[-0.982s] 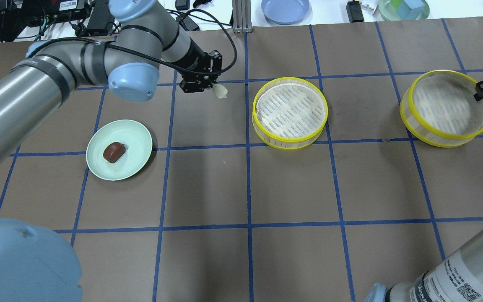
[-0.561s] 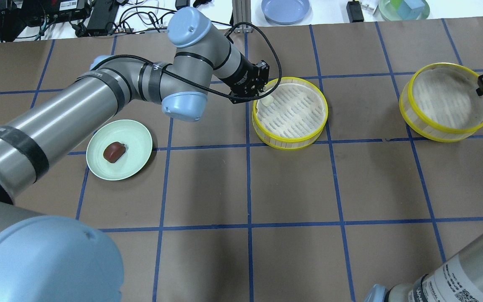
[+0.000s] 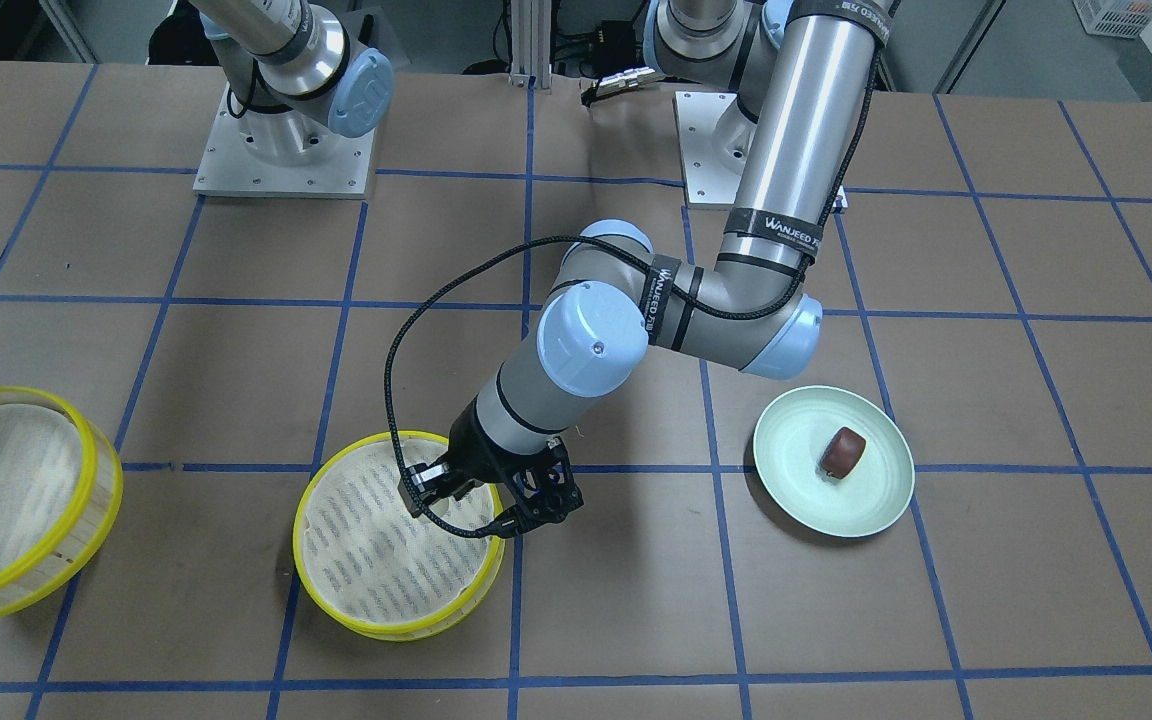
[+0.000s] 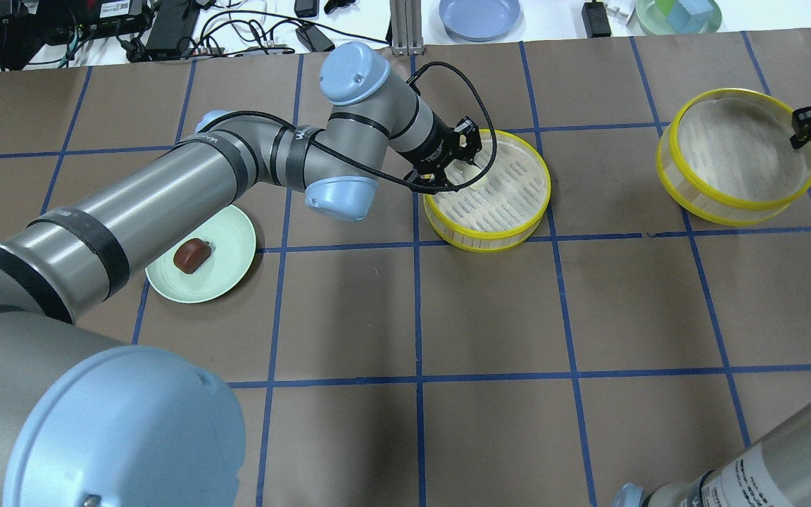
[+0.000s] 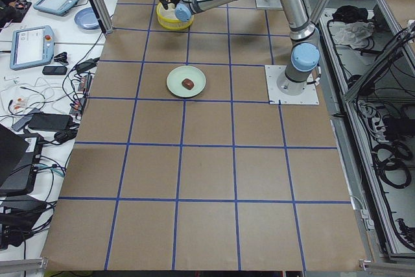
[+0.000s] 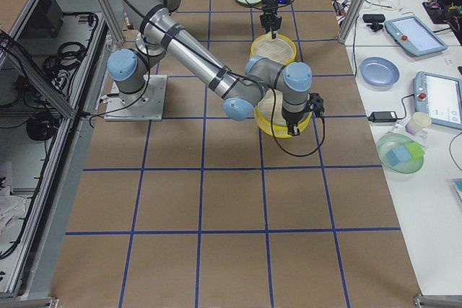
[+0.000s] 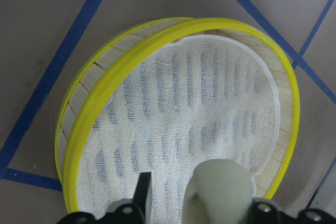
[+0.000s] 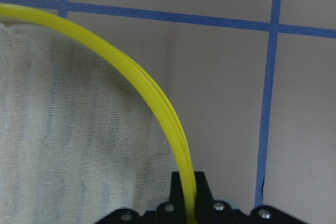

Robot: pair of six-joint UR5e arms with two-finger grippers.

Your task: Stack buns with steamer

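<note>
my left gripper is releasing the cream bun, first steamer tray right beneath it. my right gripper clamps the rim of the second tray.

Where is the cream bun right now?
The cream bun is being released by the left gripper over the middle steamer tray, left of its centre in the overhead view.
</note>
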